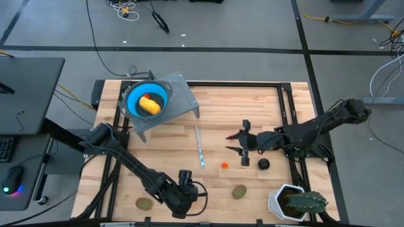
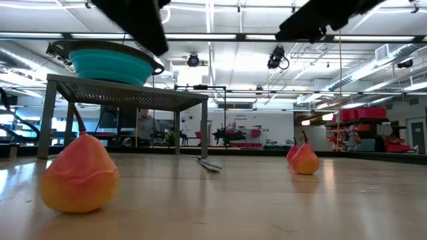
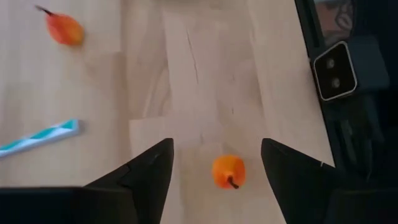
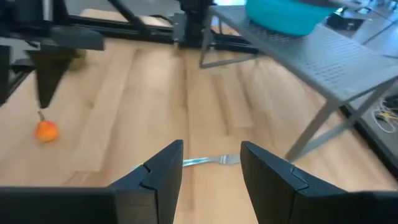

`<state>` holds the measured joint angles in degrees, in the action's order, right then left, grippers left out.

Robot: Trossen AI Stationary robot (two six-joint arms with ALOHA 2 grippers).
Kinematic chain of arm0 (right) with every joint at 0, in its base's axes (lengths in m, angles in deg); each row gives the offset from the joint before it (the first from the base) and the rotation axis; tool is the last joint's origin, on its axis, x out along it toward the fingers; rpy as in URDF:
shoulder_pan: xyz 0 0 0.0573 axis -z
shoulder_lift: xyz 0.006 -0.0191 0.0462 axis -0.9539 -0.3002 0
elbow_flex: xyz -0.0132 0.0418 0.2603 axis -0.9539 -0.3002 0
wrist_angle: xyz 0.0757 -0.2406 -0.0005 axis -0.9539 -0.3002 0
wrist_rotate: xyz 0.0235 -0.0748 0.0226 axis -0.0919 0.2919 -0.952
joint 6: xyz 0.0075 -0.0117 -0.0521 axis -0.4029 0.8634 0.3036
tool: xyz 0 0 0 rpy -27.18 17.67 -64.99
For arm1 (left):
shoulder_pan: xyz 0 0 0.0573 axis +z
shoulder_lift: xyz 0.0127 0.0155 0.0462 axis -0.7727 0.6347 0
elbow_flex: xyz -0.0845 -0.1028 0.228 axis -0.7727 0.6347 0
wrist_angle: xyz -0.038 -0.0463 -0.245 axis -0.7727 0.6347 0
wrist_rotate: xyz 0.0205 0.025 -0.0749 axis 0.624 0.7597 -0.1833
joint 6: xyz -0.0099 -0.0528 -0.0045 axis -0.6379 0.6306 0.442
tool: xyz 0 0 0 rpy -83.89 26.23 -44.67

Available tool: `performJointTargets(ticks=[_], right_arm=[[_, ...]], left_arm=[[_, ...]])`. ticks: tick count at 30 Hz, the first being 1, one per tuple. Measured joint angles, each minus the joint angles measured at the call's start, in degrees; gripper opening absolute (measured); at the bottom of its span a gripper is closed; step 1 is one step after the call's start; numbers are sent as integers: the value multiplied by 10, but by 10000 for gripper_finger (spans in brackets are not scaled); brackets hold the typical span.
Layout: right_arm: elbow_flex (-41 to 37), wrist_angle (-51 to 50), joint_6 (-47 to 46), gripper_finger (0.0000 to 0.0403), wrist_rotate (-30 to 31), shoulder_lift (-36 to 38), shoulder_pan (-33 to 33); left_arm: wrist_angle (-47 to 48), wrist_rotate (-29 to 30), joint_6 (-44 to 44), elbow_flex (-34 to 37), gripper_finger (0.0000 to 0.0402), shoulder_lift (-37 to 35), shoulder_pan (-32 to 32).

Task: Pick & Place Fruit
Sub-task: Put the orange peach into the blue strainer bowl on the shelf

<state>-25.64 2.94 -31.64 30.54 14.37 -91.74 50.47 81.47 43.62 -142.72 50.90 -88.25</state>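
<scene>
Near edge: left gripper low over the table, fingers spread wide, holding nothing, a small orange fruit lying beneath them. Kiwis either side of it. Mid-table: right gripper open, empty, with an orange ball and black ball near it. Far left: yellow fruit in the blue bowl on a grey stand.

Pale wood table, perforated metal stand, seemingly rubbery bowl
</scene>
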Motion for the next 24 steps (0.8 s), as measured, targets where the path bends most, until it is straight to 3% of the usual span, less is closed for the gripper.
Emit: performJointTargets(ticks=[9,15,24], right_arm=[[-68,142,-28,169,6,0,-21],[-94,164,-40,169,6,0,-32],[-103,166,-66,169,6,-2,-47]], left_arm=[[-79,-28,26,64,245,-2,-1],[-158,-36,25,114,244,-1,-1],[-165,-28,-13,127,244,-1,-11]])
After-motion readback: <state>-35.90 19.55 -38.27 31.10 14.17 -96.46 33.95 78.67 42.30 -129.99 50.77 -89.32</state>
